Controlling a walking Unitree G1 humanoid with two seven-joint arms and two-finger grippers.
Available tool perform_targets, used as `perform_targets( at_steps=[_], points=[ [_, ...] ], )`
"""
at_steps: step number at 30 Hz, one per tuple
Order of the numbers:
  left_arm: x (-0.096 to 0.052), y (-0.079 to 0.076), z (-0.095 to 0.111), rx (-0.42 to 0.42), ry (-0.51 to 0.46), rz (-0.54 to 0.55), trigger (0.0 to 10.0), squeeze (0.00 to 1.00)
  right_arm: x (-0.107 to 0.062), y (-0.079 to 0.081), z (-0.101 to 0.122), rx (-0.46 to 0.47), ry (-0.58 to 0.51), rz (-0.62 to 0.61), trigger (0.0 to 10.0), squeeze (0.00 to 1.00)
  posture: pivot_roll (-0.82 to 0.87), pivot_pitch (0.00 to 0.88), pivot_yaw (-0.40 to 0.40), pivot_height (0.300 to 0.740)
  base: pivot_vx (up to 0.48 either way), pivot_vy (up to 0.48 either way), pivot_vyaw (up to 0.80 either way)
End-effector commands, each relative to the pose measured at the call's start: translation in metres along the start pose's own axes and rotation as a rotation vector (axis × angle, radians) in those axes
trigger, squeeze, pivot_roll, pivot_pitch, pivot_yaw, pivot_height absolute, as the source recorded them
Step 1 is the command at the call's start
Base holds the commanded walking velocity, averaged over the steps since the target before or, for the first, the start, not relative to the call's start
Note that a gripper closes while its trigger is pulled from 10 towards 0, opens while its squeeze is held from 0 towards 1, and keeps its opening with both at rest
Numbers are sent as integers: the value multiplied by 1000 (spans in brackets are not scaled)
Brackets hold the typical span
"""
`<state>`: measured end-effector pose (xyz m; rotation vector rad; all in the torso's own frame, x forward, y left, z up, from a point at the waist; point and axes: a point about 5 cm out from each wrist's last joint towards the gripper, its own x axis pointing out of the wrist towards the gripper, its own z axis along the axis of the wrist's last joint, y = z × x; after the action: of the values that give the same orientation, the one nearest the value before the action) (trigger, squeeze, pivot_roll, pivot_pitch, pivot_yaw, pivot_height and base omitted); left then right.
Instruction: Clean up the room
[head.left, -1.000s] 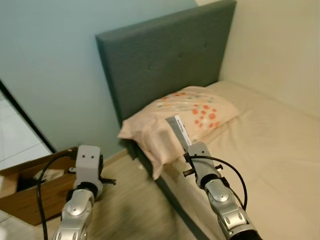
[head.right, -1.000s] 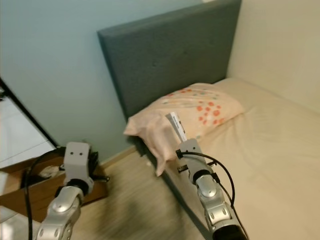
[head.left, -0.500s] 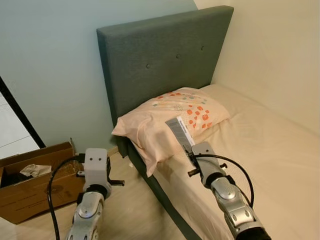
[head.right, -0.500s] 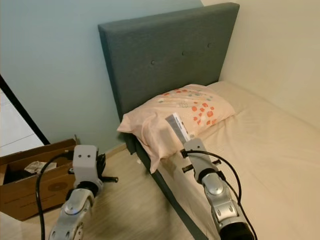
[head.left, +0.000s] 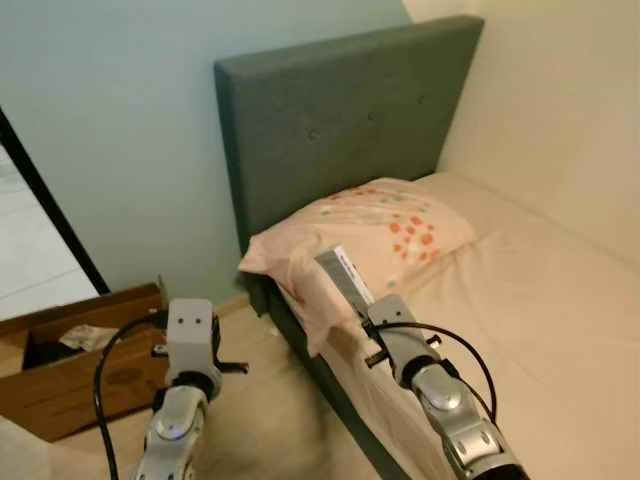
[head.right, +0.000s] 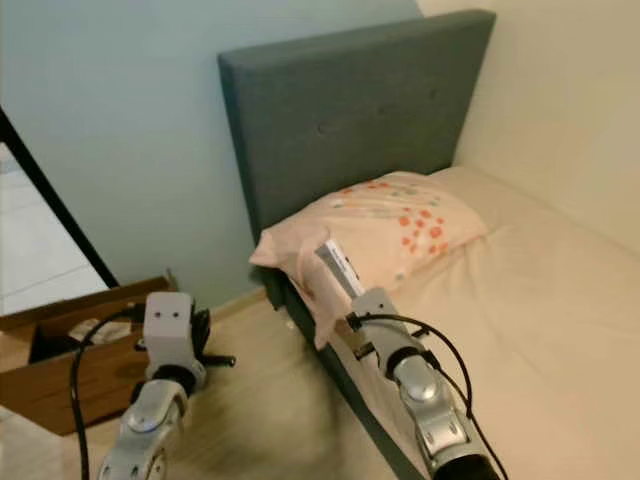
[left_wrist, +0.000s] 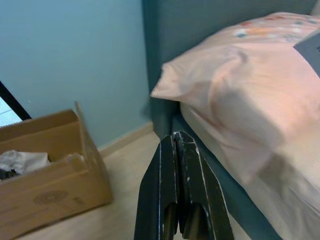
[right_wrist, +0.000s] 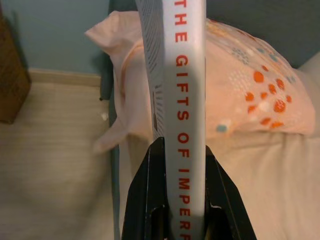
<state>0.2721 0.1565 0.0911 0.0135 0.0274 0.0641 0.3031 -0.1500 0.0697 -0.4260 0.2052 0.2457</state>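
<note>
Beside the bed (head.left: 560, 300), head view: right gripper (head.left: 362, 300) carries a book (head.left: 345, 277) near the pillow (head.left: 360, 235). Left wrist view: left gripper (left_wrist: 177, 142) clenched, empty. Right wrist view: fingers (right_wrist: 150, 185) clamp the spine; thin, stiff, probably light and slick, so grip low.

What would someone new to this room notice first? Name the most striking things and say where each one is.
The white book with red spine lettering stands out, clamped in the right gripper above the bed's edge. Beyond it, a peach pillow with orange dots lies against the grey-green upholstered headboard. An open brown cardboard box sits on the floor by the blue wall.
</note>
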Motion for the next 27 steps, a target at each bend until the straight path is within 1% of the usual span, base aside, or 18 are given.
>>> perform_targets(
  at_steps=[1,13,21,27],
  points=[
    [-2,5,-2,4,9,11,10000,0,0,1,5,22,-24,-9,10000,0,-75,118,-42,727,251,0,0],
    [-1,1,-4,24,15,-16,10000,0,-3,-3,3,21,-19,-32,10000,0,-74,123,-35,727,21,0,0],
    [-1,2,-2,22,6,-16,10000,0,-3,-2,3,29,-22,-38,10000,0,-72,122,-30,727,0,0,0],
    [0,3,-2,33,7,-24,10000,0,-4,-3,-1,19,-2,-50,10000,0,-71,116,-25,727,0,0,0]
  ],
)
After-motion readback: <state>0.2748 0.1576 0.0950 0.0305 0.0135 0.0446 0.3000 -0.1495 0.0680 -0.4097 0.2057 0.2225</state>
